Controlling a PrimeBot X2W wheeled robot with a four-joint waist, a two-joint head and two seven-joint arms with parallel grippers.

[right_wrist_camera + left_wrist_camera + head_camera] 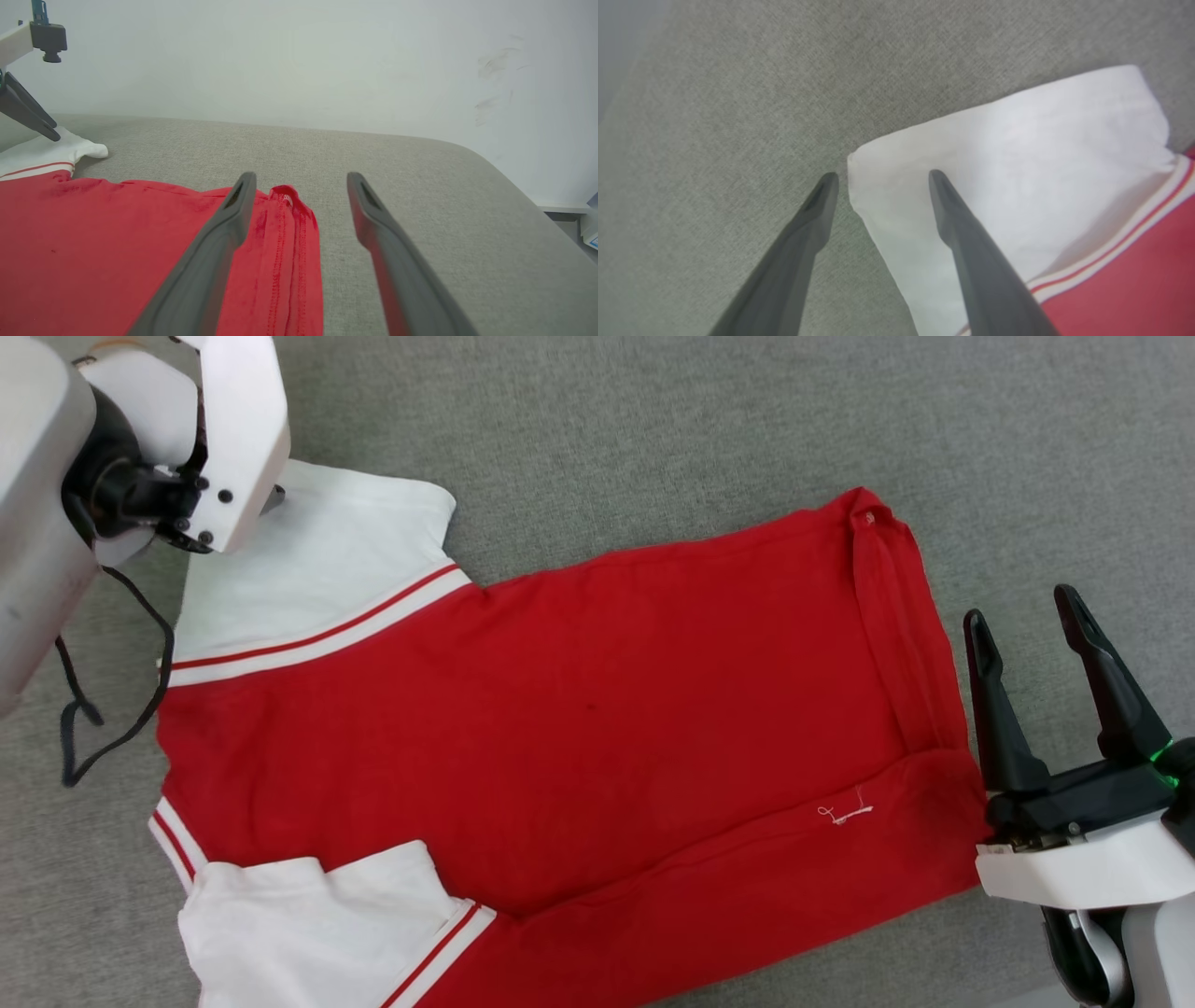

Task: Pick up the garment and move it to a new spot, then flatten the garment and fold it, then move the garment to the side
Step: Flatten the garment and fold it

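At the garment's [579, 709] near edge, a white sleeve [308, 933] lies rumpled across the red body, which is spread plain side up on the grey padded surface [653, 420]. Beside the garment's hem [896, 616], the right gripper [1019, 604] hangs with fingers spread wide, holding nothing. At the garment's far sleeve [1017, 154], the left gripper [882, 175] is likewise wide and empty, one finger over the sleeve corner, the other off the cloth. Likely hazards: the hem is doubled over, so a pinch there could take the turned flap alone and drag the body askew; a close at the sleeve corner could slip off the edge or gather a single layer. The head view hides the left fingers behind the wrist housing [233, 429]; the left wrist view gives their straddle, and the right wrist view adds the pale wall [280, 56] beyond the garment
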